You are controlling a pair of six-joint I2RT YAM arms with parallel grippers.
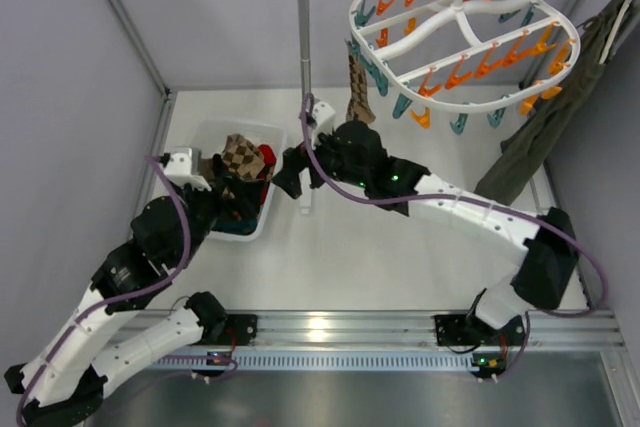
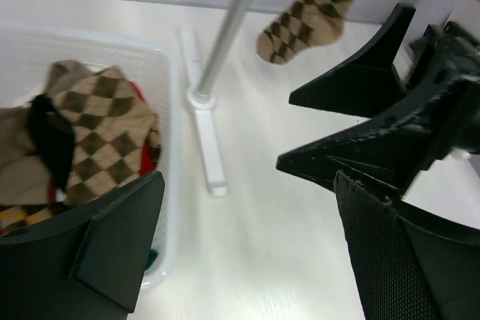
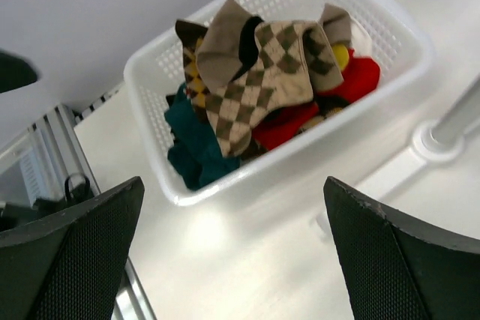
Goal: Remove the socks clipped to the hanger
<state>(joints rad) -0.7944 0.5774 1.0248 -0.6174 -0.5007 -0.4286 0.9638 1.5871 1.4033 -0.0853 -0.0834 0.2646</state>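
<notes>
The white oval hanger (image 1: 455,22) with orange and teal clips hangs from the rail at top right. One argyle sock (image 1: 360,87) is still clipped at its left edge; it also shows in the left wrist view (image 2: 315,1). Several other socks (image 3: 259,84) lie in the white basket (image 1: 268,217). My right gripper (image 1: 290,175) is open and empty, raised beside the basket's right side (image 3: 232,252). My left gripper (image 1: 235,205) is open and empty at the basket's near right corner (image 2: 247,252), close to the right gripper's fingers (image 2: 375,103).
A grey metal pole (image 1: 304,37) stands on a white foot (image 2: 204,140) just right of the basket, between the grippers and the hanger. An olive-green garment (image 1: 560,97) hangs at the far right. Grey walls enclose the table at the back and sides.
</notes>
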